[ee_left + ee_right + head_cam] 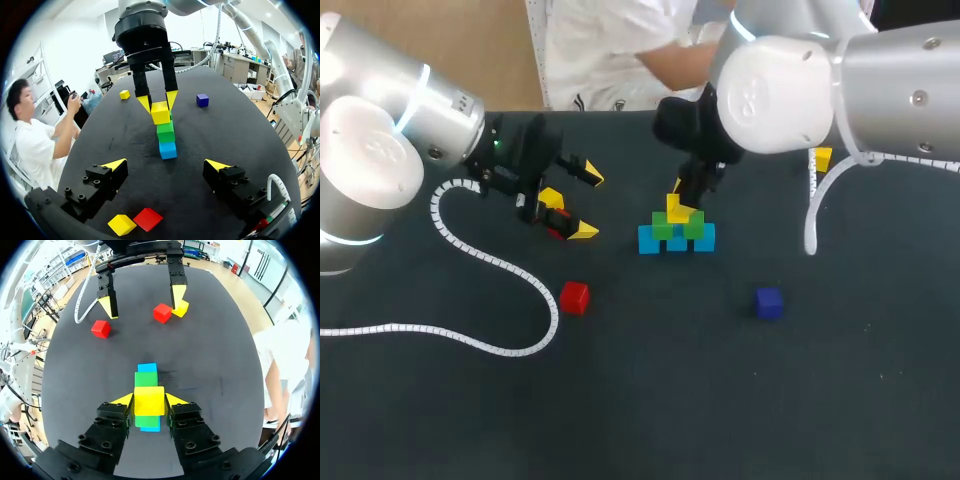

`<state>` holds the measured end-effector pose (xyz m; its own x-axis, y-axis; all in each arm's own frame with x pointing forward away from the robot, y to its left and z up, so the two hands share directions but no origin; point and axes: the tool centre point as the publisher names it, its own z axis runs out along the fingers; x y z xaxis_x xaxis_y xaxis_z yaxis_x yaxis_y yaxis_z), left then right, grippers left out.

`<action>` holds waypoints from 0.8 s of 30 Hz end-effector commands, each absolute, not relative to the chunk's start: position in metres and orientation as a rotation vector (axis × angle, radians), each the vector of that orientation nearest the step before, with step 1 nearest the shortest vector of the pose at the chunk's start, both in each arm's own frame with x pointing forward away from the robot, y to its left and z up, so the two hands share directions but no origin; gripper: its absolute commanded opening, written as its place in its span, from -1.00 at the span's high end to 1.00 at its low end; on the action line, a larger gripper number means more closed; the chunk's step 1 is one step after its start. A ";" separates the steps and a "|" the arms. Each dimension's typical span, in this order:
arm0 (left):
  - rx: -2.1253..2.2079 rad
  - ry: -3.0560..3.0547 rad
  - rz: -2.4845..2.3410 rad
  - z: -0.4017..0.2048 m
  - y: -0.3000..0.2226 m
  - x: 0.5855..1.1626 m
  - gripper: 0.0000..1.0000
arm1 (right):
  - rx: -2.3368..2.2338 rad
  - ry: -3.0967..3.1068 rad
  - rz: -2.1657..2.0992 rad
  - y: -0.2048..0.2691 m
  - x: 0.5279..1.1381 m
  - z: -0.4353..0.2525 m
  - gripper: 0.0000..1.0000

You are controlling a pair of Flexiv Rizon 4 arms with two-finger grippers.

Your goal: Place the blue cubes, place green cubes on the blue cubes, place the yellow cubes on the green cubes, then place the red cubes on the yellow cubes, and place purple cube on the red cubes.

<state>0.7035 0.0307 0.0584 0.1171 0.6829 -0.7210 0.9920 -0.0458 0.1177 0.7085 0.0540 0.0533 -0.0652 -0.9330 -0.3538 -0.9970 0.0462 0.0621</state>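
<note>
Yellow layer underway: the yellow cube [149, 400], pinched in the right gripper [160, 102], sits atop the green cubes [678, 229] over the blue cubes [650, 240]. Next, I judge, a square release. Beside the green cubes, the left gripper [582, 204] gapes wide.

Head: high behind the arms, looking down on the whole counter [720, 400] from far off.
Left wrist: low over the counter, facing across it to the cube stack [166, 135] and the right claw [158, 104], fairly near.
Right wrist: close above the yellow cube [149, 400] in its claw, tilted down, facing the left claw [142, 301].
Shared: the cube stack, in all three.
</note>
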 end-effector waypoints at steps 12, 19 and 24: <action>1.797 1.629 -0.656 0.058 0.030 0.705 -1.00 | -1.985 2.093 0.453 0.053 0.706 0.051 -1.00; 1.797 1.629 -0.656 0.058 0.030 0.705 -1.00 | -1.974 2.088 0.461 0.052 0.707 0.054 -1.00; 1.797 1.629 -0.656 0.058 0.030 0.705 -1.00 | -1.966 2.072 0.469 0.049 0.706 0.061 -1.00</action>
<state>0.7035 0.0307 0.0584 0.1171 0.6829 -0.7210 0.9920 -0.0458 0.1177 0.7090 0.0539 0.0572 -0.0624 -0.9213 -0.3838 -0.9971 0.0404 0.0649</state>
